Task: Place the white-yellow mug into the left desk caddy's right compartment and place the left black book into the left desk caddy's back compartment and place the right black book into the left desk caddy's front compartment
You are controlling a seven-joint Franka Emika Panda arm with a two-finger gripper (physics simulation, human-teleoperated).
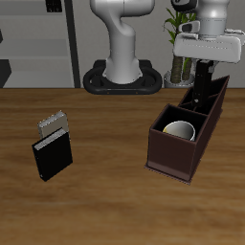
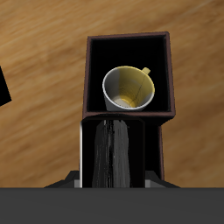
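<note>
Nearest the camera stands the left desk caddy (image 1: 170, 158), a long dark brown box with tall thin walls, lying on the table (image 1: 105, 206) with its large square section toward the front edge. Its height is what keeps upright things from tipping. Next in size, the right black book (image 1: 53, 156) waits apart on the bare wood, leaning by a grey speckled notebook (image 1: 53, 122). The left black book (image 1: 204, 91) hangs upright just above the caddy's narrow far end, directly beneath the gripper (image 1: 205, 69), which seems closed narrowly on the book's top edge; which of the two slots it will enter I cannot tell. Smallest, the white-yellow mug (image 2: 129, 89) sits upright inside the right compartment (image 2: 98, 61), cream outside, yellowish within, handle toward a wall.
</note>
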